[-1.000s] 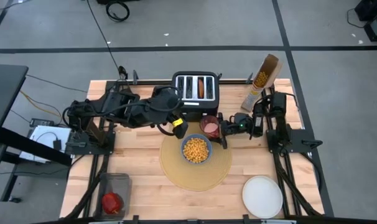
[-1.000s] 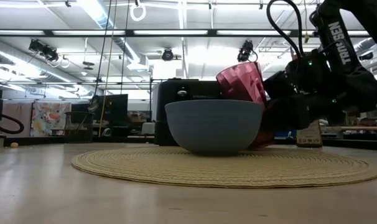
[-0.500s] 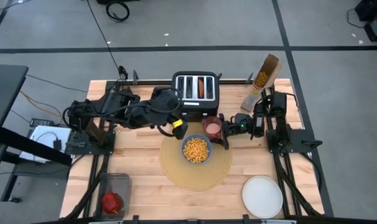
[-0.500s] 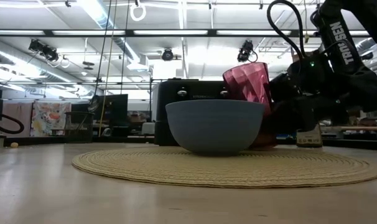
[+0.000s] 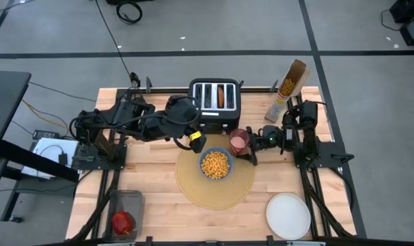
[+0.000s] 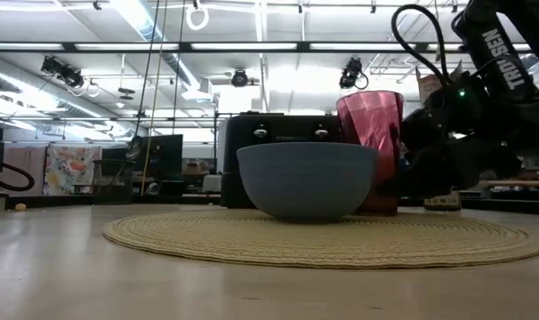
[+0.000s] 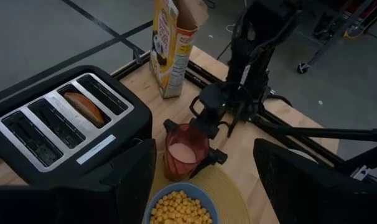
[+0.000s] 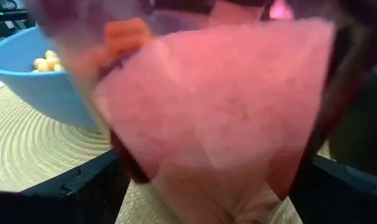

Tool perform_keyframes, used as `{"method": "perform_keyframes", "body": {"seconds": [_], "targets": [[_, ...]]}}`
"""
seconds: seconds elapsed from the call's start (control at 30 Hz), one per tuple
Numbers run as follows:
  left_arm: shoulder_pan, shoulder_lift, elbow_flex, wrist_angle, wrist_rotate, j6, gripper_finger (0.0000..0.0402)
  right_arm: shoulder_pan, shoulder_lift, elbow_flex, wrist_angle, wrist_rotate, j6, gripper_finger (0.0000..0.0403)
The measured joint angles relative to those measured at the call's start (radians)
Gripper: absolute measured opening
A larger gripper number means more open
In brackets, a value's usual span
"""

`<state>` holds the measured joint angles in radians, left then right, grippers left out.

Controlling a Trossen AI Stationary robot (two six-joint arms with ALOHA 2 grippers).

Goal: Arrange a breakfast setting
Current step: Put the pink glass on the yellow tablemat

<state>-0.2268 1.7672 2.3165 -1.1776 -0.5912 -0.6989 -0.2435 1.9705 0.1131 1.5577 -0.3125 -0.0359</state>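
The tan placemat (image 5: 221, 195) lies at the table's middle with the blue bowl (image 5: 215, 164) of cereal on it. My right gripper (image 5: 246, 145) is opening around the pink cup (image 5: 238, 141) at the mat's far right rim, beside the bowl. My left gripper (image 5: 195, 141) hangs open and empty just left of the bowl, in front of the toaster. The bagel (image 5: 222, 96) sticks out of a toaster slot. The white plate (image 5: 288, 215) lies at the near right. The red apple (image 5: 123, 222) sits in a container at the near left. The spoon is out of view. My right gripper has the cup loosely (image 7: 200, 157) between its two fingers (image 7: 213, 155), one on either side. The fingers come level from the table's right side. The cup stands upright (image 6: 372, 133), its base down at the mat's far rim. Whether it rests there I cannot tell.
The black toaster (image 5: 215, 102) stands at the far middle, close behind the cup and both grippers. An open cereal box (image 5: 287, 89) stands at the far right. The mat's near half and the wood between mat and plate are free.
My right gripper has moved a little toward the table's right edge with the cup. The cup, tilted a second ago with its rim leaning over the bowl, has come upright and now stands farther right of the bowl.
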Motion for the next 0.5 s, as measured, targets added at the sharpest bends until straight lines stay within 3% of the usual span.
{"method": "perform_keyframes", "body": {"seconds": [0.23,0.5], "targets": [[0.000,0.000,0.000,-0.019,-0.013,-0.013,0.0274,0.000,-0.075,-0.084,-0.002,0.058,0.013,0.0395],[-0.008,0.000,0.000,-0.047,0.011,-0.021,0.0274,0.027,-0.181,-0.110,-0.084,0.042,0.079,0.0394]]}}
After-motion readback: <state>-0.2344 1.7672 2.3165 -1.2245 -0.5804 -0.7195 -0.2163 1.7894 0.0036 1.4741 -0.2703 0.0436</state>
